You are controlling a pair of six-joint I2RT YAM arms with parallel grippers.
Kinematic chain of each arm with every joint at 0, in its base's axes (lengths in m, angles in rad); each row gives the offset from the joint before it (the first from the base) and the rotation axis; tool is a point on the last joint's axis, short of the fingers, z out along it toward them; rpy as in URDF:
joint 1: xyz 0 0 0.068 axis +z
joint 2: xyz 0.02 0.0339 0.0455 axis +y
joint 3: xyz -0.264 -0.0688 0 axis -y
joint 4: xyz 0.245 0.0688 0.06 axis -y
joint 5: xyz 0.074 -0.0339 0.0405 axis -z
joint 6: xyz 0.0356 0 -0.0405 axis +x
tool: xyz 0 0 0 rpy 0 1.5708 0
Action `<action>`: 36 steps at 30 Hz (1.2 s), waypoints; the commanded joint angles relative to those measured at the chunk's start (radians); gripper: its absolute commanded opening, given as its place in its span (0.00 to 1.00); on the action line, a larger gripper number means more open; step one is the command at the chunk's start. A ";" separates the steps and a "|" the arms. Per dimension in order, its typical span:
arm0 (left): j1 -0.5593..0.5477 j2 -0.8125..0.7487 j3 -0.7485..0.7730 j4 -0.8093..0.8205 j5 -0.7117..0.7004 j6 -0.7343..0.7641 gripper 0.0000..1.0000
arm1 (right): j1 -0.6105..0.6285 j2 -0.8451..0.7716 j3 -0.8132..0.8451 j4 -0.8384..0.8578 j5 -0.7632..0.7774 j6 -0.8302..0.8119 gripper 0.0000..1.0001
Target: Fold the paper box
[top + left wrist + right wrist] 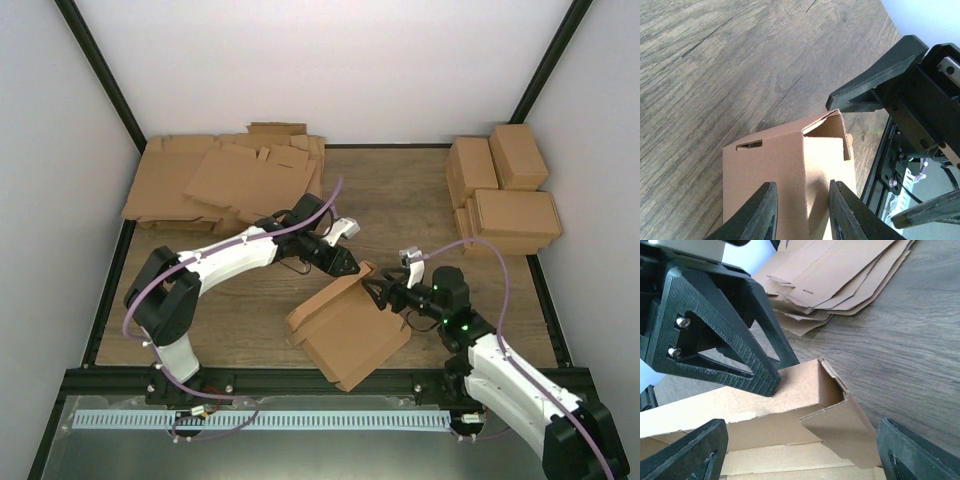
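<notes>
**One part-folded box between two grippers**

We count two arms, and one paper box (350,332) in work. It sits on the wooden table (420,200), near the front edge and about midway between the arms, turned askew to the table's sides.

The left gripper (347,268) reaches down to the box's far corner. In its wrist view its two fingers are part open around an upright wall, with cardboard filling the gap between them. The right gripper (374,290) stands just beside the same corner with its jaws spread wide. The corner shows between them, and they grip nothing.

The box is plain brown and unprinted. One wall stands raised and has a narrow slot (749,145) cut near its top fold. At the corner a small side flap (840,427) leans inward, not tucked flat. The broad panel lies low toward the front.

Far left we see one heap of flat cardboard sheets (225,180). Far right there is a cluster of at least four finished boxes (515,215).
</notes>
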 commanded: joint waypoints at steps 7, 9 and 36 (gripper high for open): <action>0.000 -0.019 -0.050 -0.019 -0.045 0.006 0.30 | -0.060 -0.067 0.072 -0.096 0.082 0.111 0.84; -0.001 -0.023 -0.058 -0.015 -0.046 0.007 0.30 | -0.103 -0.060 0.065 -0.072 0.053 0.144 0.83; -0.015 -0.021 -0.069 -0.017 -0.046 0.022 0.30 | -0.189 0.333 -0.016 0.279 -0.193 0.230 0.29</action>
